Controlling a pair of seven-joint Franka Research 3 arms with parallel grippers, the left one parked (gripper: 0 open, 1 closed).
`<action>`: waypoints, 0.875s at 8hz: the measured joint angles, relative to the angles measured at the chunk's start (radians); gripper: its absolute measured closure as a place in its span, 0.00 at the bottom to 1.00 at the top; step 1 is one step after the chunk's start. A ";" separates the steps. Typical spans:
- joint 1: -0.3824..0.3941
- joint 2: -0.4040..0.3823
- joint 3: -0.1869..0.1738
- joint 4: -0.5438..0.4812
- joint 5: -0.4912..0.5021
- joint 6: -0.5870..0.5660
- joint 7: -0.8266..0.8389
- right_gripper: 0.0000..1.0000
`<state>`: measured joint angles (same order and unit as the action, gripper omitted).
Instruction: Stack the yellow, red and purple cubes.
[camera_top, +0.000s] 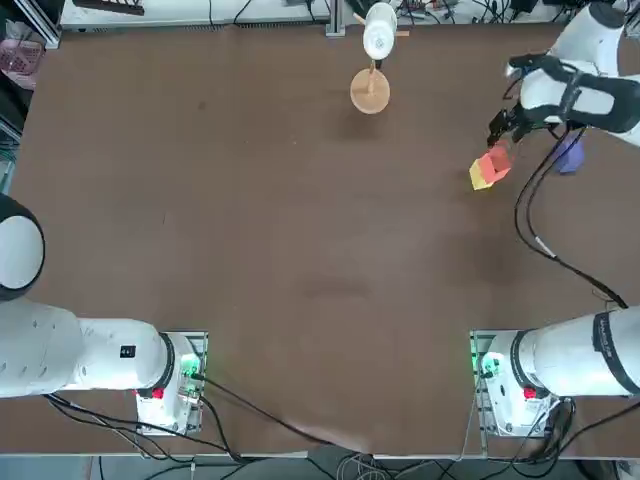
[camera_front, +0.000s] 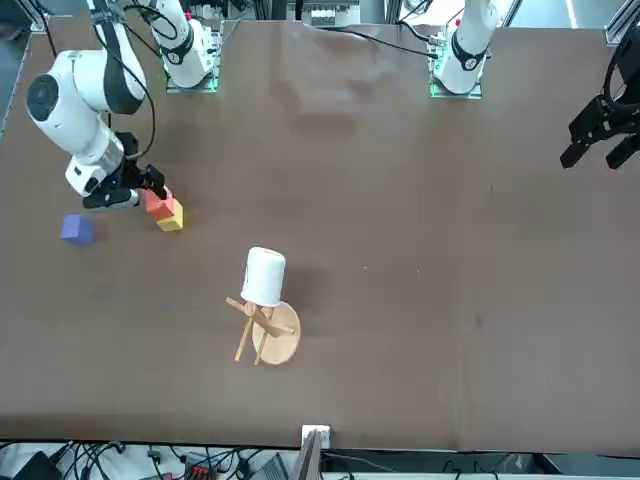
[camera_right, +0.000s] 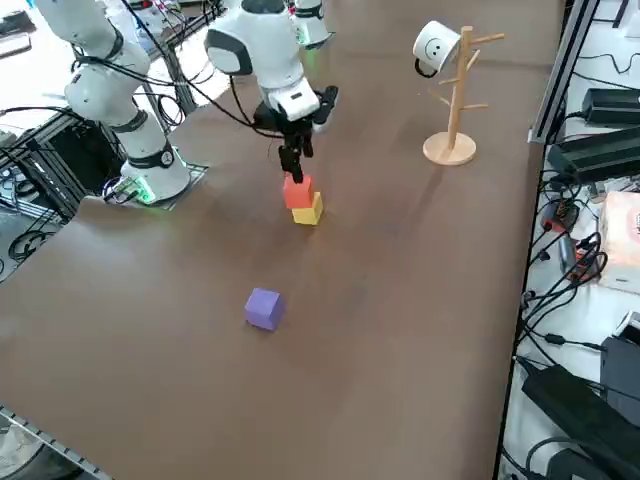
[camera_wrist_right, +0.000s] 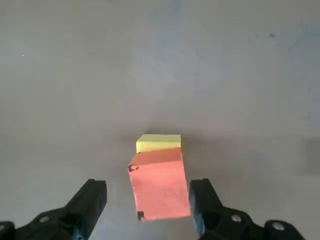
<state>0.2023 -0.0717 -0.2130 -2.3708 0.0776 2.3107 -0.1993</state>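
The red cube (camera_right: 296, 190) rests on the yellow cube (camera_right: 309, 210), shifted a little off its centre, at the far right of the table. In the top view the red cube (camera_top: 494, 160) covers most of the yellow cube (camera_top: 484, 177). My right gripper (camera_right: 294, 160) hangs just above the pair, open. In the wrist view its fingers (camera_wrist_right: 95, 192) stand on either side of the red cube (camera_wrist_right: 160, 185) with small gaps, and the yellow cube (camera_wrist_right: 158, 142) peeks out behind. The purple cube (camera_top: 568, 155) lies alone on the table, further to the right.
A round-based wooden stand (camera_top: 370, 92) with a white mug (camera_top: 379, 30) hung on it stands at the far middle of the table. A black cable (camera_top: 535, 235) trails from my right arm across the table's right side.
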 joint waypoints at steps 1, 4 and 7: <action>-0.006 -0.015 -0.022 0.035 0.000 -0.054 -0.017 0.00; -0.115 0.017 -0.120 0.080 -0.001 -0.069 -0.145 0.00; -0.295 0.223 -0.130 0.228 0.004 -0.063 -0.371 0.00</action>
<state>-0.0931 0.1510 -0.3434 -2.1430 0.0817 2.2480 -0.5700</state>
